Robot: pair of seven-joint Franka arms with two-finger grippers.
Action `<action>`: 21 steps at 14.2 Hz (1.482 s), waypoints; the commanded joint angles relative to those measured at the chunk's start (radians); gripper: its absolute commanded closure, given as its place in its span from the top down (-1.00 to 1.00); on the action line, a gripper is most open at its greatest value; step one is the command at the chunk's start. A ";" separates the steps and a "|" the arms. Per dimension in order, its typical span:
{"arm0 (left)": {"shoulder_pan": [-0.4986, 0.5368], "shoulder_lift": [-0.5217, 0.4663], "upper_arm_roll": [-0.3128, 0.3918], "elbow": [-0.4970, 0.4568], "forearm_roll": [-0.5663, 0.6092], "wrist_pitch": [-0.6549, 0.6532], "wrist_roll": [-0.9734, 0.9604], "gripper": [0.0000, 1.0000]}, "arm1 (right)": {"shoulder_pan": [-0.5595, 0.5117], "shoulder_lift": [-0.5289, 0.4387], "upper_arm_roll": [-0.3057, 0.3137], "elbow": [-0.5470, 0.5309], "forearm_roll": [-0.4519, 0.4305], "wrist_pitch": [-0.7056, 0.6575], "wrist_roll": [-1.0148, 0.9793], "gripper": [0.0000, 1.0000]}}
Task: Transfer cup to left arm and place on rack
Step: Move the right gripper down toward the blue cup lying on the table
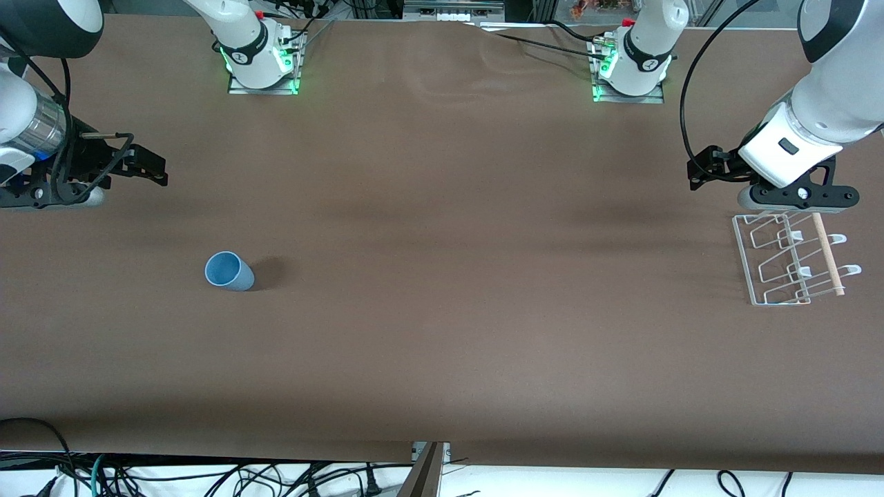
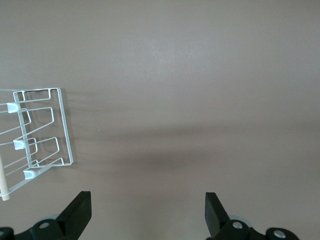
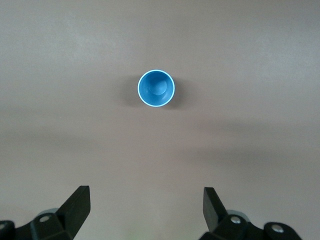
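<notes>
**Front view: cup upright, both grippers spread and empty**

Front view shows a matte brown table with a smooth light-blue plastic cup standing mouth up toward the right arm's end, tapering to a narrower base. The right gripper hangs over bare table with its black fingers spread wide; the cup is well apart from them, centred ahead of the gap. A white wire rack with upright loops and a pale wooden rod sits at the left arm's end. The left gripper hangs just beside the rack, jaws spread, holding nothing.
</notes>
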 commanded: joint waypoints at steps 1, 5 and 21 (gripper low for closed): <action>-0.002 -0.015 0.000 -0.003 -0.021 -0.025 -0.002 1.00 | 0.008 0.014 0.003 0.030 -0.022 -0.027 0.002 0.99; 0.006 -0.015 0.001 -0.003 -0.059 -0.041 0.000 1.00 | 0.005 0.017 0.001 0.030 -0.013 -0.028 -0.001 0.99; -0.003 -0.015 -0.014 0.009 -0.058 -0.038 -0.012 1.00 | -0.051 0.367 -0.031 -0.104 -0.071 0.392 -0.140 0.99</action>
